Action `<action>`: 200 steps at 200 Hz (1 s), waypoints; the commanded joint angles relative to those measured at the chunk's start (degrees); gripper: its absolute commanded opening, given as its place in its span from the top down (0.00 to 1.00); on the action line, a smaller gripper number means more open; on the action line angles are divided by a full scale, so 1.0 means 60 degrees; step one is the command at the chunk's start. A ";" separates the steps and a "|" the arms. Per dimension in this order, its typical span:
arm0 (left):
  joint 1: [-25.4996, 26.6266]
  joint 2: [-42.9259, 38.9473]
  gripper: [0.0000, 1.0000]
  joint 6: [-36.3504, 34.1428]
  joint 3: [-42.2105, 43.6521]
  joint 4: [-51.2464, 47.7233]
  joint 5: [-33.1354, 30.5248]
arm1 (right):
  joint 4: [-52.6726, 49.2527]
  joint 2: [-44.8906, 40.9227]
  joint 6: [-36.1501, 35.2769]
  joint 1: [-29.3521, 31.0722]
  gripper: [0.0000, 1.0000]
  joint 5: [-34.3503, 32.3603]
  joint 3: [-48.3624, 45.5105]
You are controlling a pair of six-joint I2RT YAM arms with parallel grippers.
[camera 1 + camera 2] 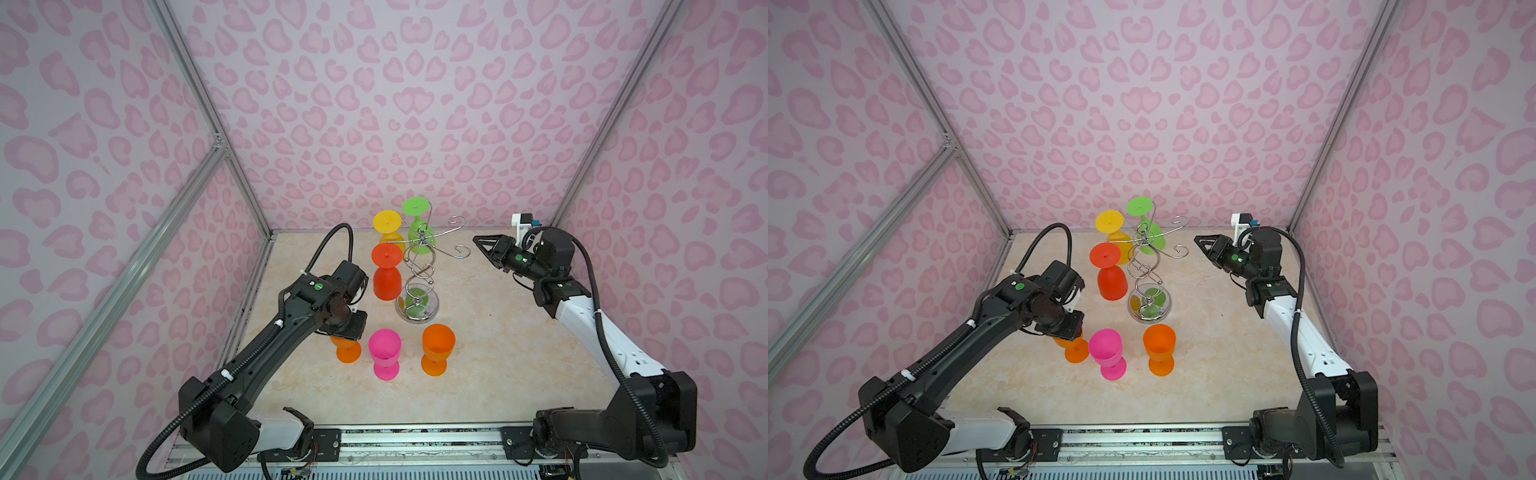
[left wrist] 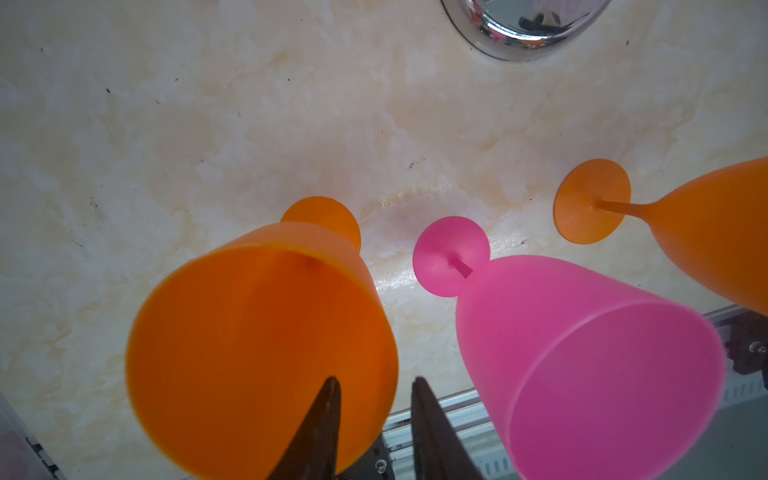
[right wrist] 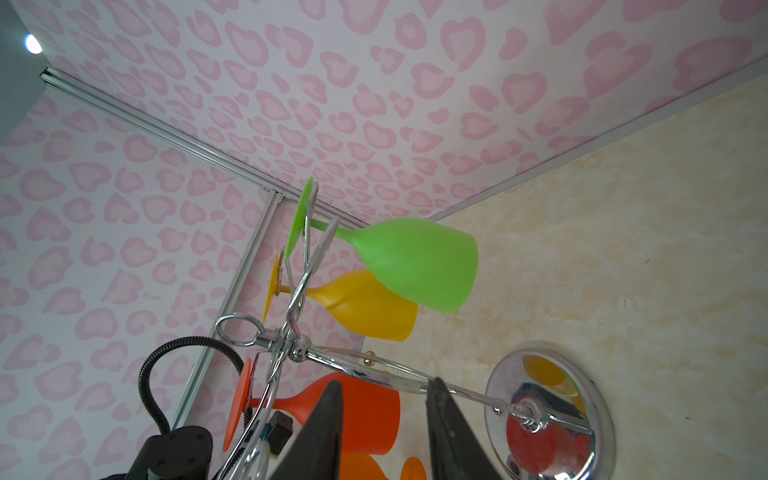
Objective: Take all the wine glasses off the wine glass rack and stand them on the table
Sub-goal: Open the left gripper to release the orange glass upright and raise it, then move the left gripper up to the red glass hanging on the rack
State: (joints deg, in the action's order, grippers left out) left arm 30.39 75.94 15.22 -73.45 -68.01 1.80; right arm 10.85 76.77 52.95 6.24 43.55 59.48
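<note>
Rack: your wine glass rack (image 1: 417, 309) stands on the bench (image 1: 498, 353).
Hanging on rack: green glass (image 1: 415, 206), yellow glass (image 1: 387, 222), red glass (image 1: 386, 274), bowls down.
In front of rack: orange glass (image 2: 257, 332), pink glass (image 1: 385, 353), second orange glass (image 1: 437, 349), upright.
Left arm: left gripper (image 2: 375, 380), jaws parted over the orange glass's rim, clamping nothing.
Right arm: right gripper (image 3: 385, 382), right of rack, apart from it, partly open, empty.
</note>
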 commanded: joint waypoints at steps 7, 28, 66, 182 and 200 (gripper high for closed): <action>0.0003 -0.0545 0.67 0.0141 -0.0544 -0.0294 0.0132 | 0.0256 0.0060 -0.0076 -0.0014 0.65 0.0124 -0.0089; 0.0003 -0.1072 0.66 0.0272 -0.1281 -0.0095 0.0188 | 0.0282 0.0061 -0.0050 -0.0014 0.65 0.0121 -0.0114; -0.0011 -0.2327 0.65 0.0982 -0.1428 0.2234 0.0597 | 0.0408 0.0044 -0.0004 -0.0015 0.65 0.0103 -0.0213; -0.1281 -0.2745 0.36 0.4045 0.0557 0.8424 0.3859 | 0.0447 -0.0222 0.0086 -0.0040 0.65 0.0124 -0.0363; -0.1538 -0.2668 0.37 0.4252 0.0801 0.8683 0.3988 | 0.0461 -0.0222 0.0095 -0.0044 0.65 0.0107 -0.0369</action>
State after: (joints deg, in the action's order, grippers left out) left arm 22.61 59.44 38.02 -69.95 -21.71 22.59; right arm 12.19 75.37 53.41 6.00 43.57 57.58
